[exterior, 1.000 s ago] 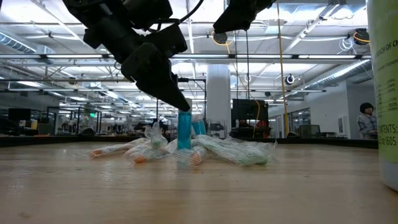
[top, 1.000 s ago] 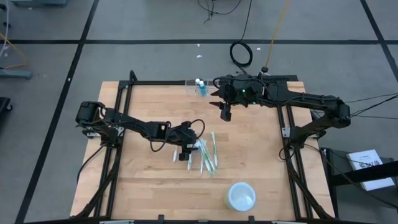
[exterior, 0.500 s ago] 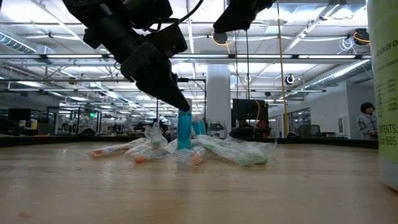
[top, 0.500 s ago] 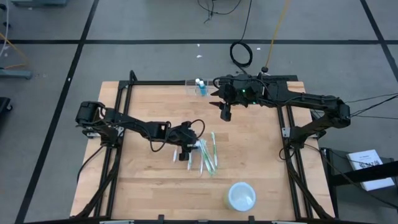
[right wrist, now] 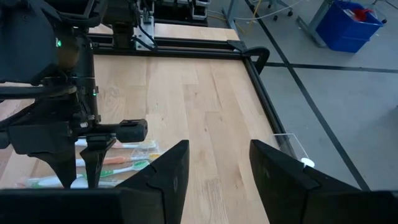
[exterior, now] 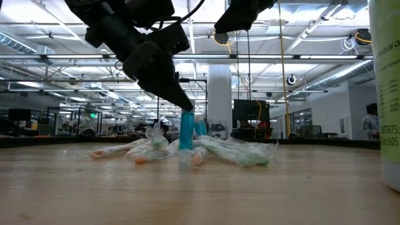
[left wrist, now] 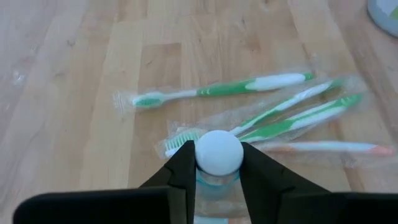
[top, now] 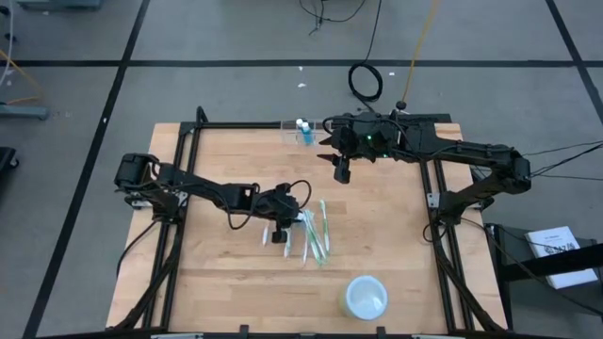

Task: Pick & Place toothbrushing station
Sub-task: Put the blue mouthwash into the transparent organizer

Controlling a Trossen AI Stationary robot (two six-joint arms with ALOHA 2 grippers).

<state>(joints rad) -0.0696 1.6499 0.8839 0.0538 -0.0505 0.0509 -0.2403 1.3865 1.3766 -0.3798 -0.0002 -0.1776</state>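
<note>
The left gripper (left wrist: 217, 163) pinches a white-capped blue tube (left wrist: 217, 154) upright over the toothbrushes (top: 316, 234) mid-table. The right gripper (right wrist: 214, 167) hangs open near the far edge, beside the clear holder (top: 302, 131).

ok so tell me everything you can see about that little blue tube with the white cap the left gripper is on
The blue tube stands upright on the wooden table among wrapped toothbrushes. It looks like translucent blue plastic with a round white cap. The left gripper has a dark finger pressed on each side of the cap. Its base is hidden among the wrappers.
</note>
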